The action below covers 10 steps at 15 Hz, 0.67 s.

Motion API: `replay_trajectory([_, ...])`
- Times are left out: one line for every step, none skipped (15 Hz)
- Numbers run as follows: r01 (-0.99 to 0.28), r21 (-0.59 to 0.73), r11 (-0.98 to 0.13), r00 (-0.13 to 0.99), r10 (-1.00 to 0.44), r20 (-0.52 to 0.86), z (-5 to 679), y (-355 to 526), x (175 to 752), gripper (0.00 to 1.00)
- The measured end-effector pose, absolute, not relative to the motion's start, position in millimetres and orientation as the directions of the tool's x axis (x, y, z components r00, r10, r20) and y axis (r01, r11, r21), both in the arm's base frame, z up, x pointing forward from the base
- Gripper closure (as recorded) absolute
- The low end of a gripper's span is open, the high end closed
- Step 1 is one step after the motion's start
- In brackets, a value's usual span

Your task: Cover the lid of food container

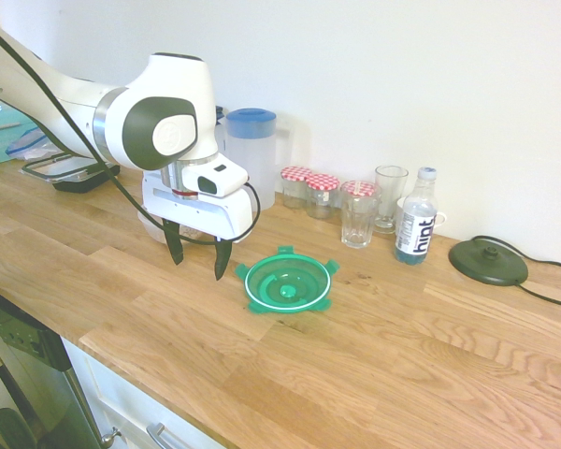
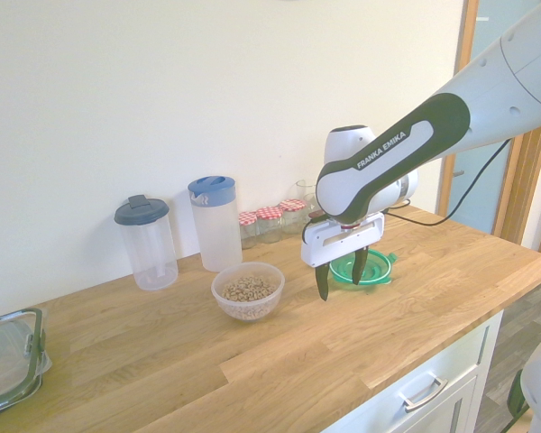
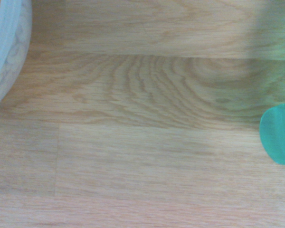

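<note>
Nearest the counter's front edge in the second exterior view, the gripper [image 2: 340, 274] hangs pointing straight down over bare wood, its two dark fingers spread apart and grasping nothing. Just left of it and slightly farther back sits the food container [image 2: 248, 290], upright, open mouth facing up, with cereal-like pieces inside. Right of the gripper and a little farther, the lid [image 1: 287, 282] lies flat on the wooden counter [image 1: 374, 355], its hollow side up, tabs pointing outward all round; being round, it has no long axis. Farther back stand two blue-topped jugs [image 2: 215, 222].
</note>
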State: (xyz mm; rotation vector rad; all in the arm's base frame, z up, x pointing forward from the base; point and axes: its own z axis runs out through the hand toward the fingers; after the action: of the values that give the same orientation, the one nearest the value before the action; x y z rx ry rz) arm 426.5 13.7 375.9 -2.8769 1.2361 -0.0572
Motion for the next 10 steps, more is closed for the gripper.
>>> replay_trajectory([-0.725, -0.023, -0.688, 0.688, -0.725, 0.029, 375.6, 13.6, 426.5, 0.0])
replay_trajectory([-0.726, -0.028, -0.687, 0.686, -0.727, 0.029, 377.0, 12.4, 427.2, 0.0])
replay_trajectory([-0.725, -0.048, -0.687, 0.687, -0.726, 0.018, 382.4, 8.4, 430.2, 0.0])
replay_trajectory([-0.711, -0.08, -0.699, 0.701, -0.713, -0.007, 391.9, 1.0, 434.8, 0.0])
replay_trajectory([-0.686, -0.114, -0.718, 0.726, -0.687, -0.04, 404.2, -11.3, 439.6, 0.0])
replay_trajectory([-0.659, -0.144, -0.738, 0.751, -0.655, -0.078, 416.5, -27.4, 443.3, 0.0])
replay_trajectory([-0.633, -0.172, -0.755, 0.774, -0.622, -0.118, 426.9, -46.6, 446.5, 0.0])
replay_trajectory([-0.609, -0.199, -0.768, 0.793, -0.588, -0.16, 433.6, -66.8, 449.8, 0.0])
replay_trajectory([-0.591, -0.225, -0.775, 0.806, -0.555, -0.205, 438.0, -87.7, 454.3, 0.0])
replay_trajectory([-0.58, -0.244, -0.777, 0.812, -0.529, -0.247, 440.5, -110.2, 459.7, 0.0])
